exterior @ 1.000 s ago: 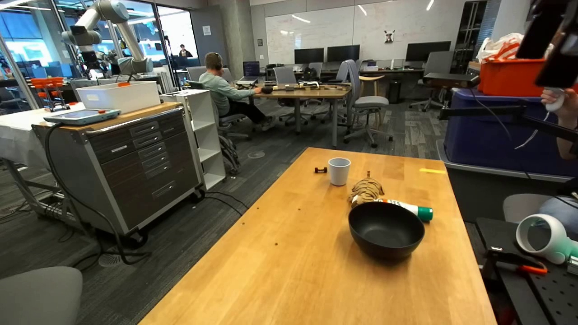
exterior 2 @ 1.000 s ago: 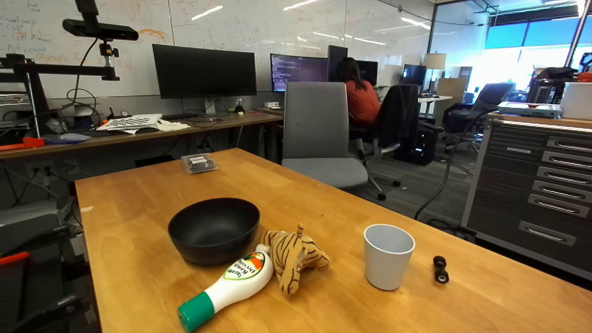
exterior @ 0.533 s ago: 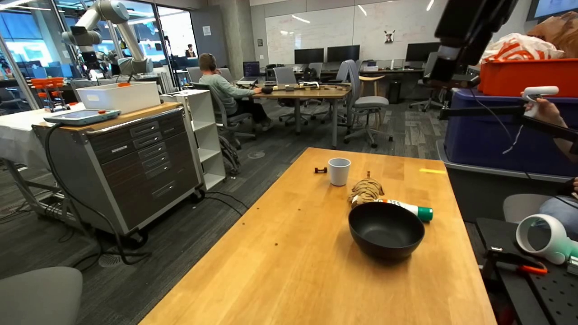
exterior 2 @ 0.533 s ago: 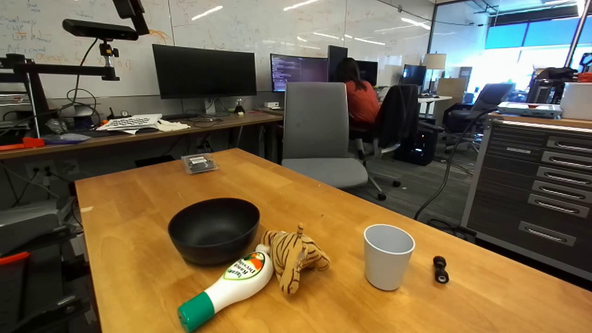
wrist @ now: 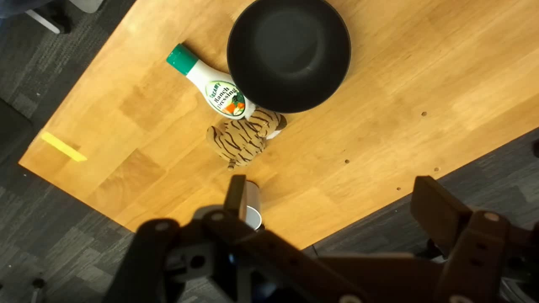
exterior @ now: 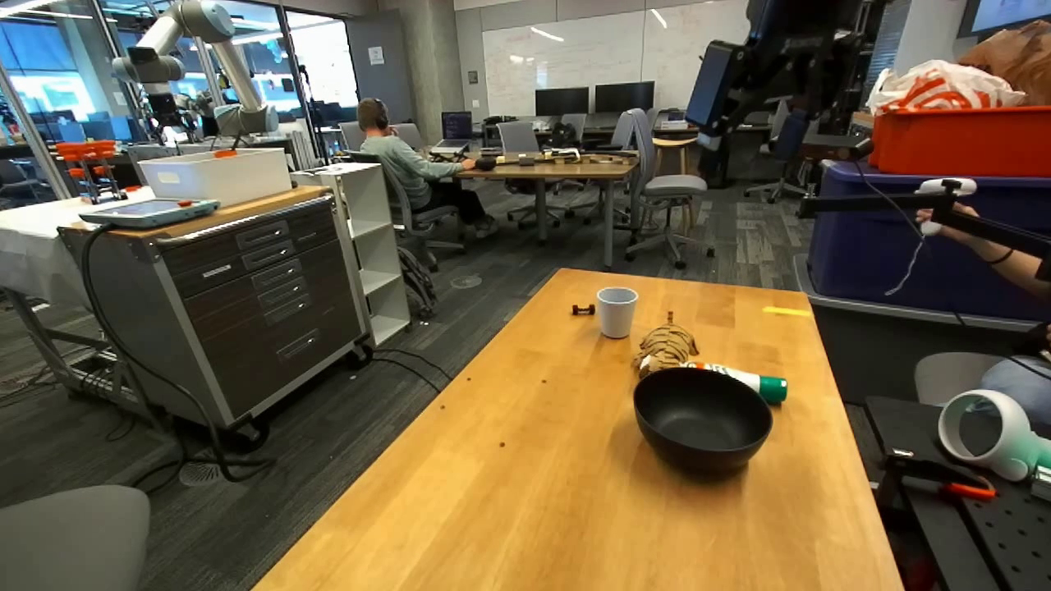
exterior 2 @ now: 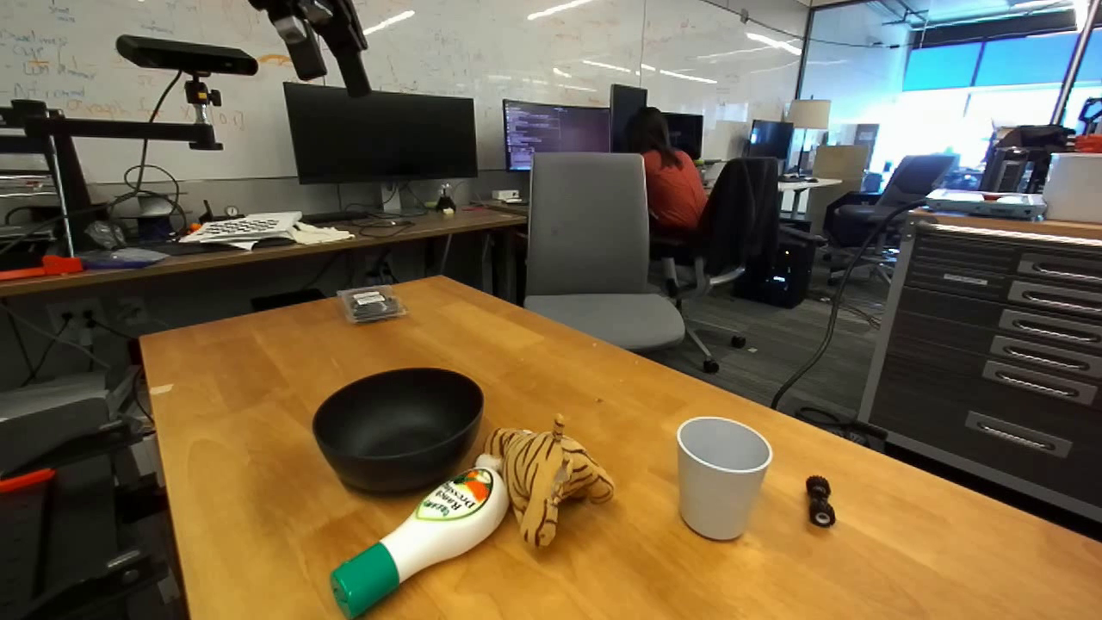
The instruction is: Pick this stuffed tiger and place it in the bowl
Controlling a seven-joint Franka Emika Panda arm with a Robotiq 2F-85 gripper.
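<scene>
Hovering high, spread wide

Holds the gripper (wrist: pixel 330 198) well above the level of the wooden table (exterior 2: pixel 258 542), with a wide gap between its jaws. Shows the stuffed tiger (wrist: pixel 238 141) on the table, just beside the black bowl (wrist: pixel 288 48); cannot tell whether touching it. Shows also a ranch dressing bottle (exterior 2: pixel 443 530) lying on its side, with its base up against the tiger and its green cap (exterior 2: pixel 366 579) pointed away. Includes an upright pale cup (exterior 2: pixel 721 495) near the tiger and a small black dumbbell-shaped piece (exterior 2: pixel 819 499) beside the cup.
</scene>
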